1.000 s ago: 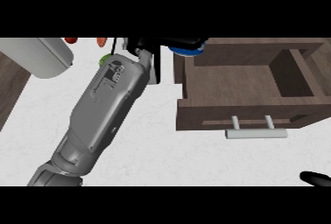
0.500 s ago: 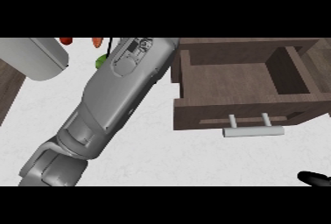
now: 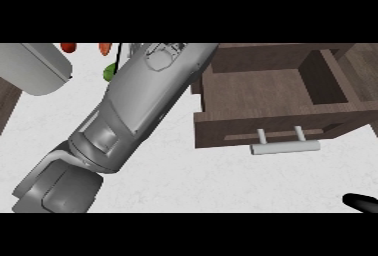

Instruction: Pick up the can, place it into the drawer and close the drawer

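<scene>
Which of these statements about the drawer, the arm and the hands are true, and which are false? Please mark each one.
1. The drawer is open. True.
2. A can lies inside the drawer. False: the part of its inside that shows holds nothing, and no can shows anywhere in the view.
3. The left forearm reaches up past the picture's top edge, so its hand is out of view. True.
4. The drawer's handle is black. False: it is a pale grey bar on two posts.
5. The right hand is on the handle. False: only a black tip of it shows at the lower right corner, apart from the drawer.
</scene>
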Action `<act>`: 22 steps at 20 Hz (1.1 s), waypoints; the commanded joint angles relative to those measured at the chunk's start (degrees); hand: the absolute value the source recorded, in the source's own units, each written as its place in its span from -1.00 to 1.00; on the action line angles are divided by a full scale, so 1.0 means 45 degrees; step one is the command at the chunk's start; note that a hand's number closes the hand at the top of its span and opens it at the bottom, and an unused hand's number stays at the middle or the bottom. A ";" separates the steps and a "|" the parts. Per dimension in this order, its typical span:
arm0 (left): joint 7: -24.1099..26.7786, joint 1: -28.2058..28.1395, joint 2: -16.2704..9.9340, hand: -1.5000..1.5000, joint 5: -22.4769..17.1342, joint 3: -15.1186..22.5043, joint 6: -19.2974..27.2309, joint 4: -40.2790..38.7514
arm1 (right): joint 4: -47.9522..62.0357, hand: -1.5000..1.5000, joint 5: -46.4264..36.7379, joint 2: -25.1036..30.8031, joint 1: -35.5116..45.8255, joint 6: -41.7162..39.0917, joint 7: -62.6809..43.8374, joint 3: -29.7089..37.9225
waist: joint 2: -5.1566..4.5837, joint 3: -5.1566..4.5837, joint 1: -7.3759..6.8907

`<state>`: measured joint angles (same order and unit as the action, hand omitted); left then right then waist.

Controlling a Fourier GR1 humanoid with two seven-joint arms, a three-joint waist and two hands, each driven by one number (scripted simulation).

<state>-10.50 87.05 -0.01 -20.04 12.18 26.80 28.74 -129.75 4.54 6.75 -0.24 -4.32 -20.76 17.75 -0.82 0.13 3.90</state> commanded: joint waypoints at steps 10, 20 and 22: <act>0.0852 0.1230 0.0002 -1.00 -0.1181 0.1414 0.2326 -0.1960 | 0.0134 -1.00 -0.0164 0.0260 0.0936 0.0051 -0.0616 -0.0550 | -0.0148 0.0019 0.0546; 0.1320 0.1426 0.0002 -1.00 -0.2328 0.1110 0.2273 -0.2256 | 0.0985 -1.00 -0.1881 0.1357 0.1447 -0.0729 0.1177 -0.0933 | -0.0194 0.0018 0.0328; 0.1662 0.1289 0.0002 -1.00 -0.2365 0.1245 0.2474 -0.2355 | 0.0516 -1.00 -0.2649 0.1661 0.1800 -0.0678 0.0968 -0.1350 | -0.0184 0.0004 0.0327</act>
<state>-3.91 92.32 0.00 -29.34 17.92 37.25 18.63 -127.39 -2.62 12.57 6.25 -6.86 -18.24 13.95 -1.70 0.19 5.83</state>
